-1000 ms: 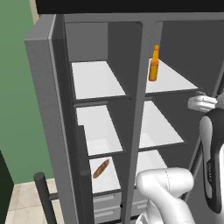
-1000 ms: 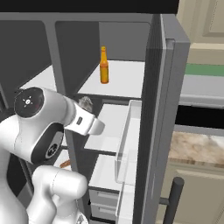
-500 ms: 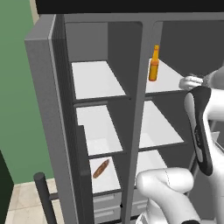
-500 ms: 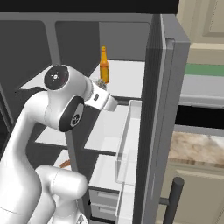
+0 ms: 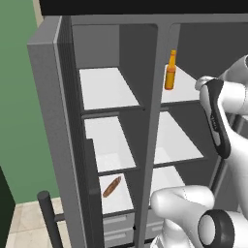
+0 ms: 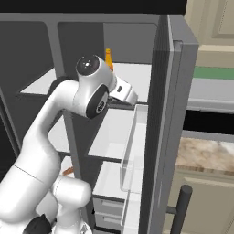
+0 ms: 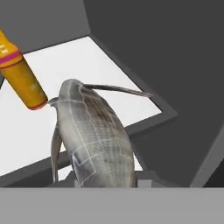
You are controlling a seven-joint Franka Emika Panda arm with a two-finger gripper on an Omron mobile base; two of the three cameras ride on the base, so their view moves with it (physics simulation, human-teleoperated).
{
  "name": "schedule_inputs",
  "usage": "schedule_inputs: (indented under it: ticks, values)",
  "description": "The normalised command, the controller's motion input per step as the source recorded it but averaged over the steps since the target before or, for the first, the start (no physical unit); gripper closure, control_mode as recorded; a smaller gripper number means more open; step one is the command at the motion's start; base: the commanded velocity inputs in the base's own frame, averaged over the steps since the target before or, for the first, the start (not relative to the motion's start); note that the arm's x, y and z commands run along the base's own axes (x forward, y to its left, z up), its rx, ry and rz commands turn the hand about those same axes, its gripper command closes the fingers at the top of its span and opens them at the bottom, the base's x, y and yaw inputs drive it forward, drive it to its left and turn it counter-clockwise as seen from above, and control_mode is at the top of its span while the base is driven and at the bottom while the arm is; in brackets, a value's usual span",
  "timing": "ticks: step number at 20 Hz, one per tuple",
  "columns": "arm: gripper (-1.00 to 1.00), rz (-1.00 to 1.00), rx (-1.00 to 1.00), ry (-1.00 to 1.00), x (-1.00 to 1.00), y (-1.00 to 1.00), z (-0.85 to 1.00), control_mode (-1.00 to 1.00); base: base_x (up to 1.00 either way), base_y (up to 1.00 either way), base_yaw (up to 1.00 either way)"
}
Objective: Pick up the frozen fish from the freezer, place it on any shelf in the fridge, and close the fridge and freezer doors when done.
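Observation:
The frozen fish, silvery-grey and mottled, stands head-up between my fingers in the hand view, and my gripper is shut on it. My gripper is raised at the front of the fridge, level with the top shelf. This white shelf lies just beyond the fish, and an orange bottle stands on it to the left. The bottle also shows beside my hand. The freezer is the left compartment, and both doors stand open.
A reddish-brown sausage-shaped item lies on a low freezer shelf. The freezer door hangs open at left with its bar handle. At right is the fridge door, with pale bins and a handle.
The arm has lifted the hand, with the fish in it, from middle-shelf height up to the top fridge shelf, closer to the orange bottle.

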Motion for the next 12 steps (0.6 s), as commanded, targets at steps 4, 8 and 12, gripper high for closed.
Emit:
schedule_inputs:
  ticks: [4, 8, 12]
  values:
    - [1.0, 0.03, -0.02, 0.03, 0.58, -0.33, -0.26, -1.0, 0.0, 0.0, 0.0]
    - [1.0, 0.0, 0.0, -0.03, 0.67, -0.23, -0.22, -1.0, 0.0, 0.0, 0.0]
    - [1.0, 0.0, 0.0, -0.14, 0.73, -0.06, -0.2, -1.0, 0.0, 0.0, 0.0]
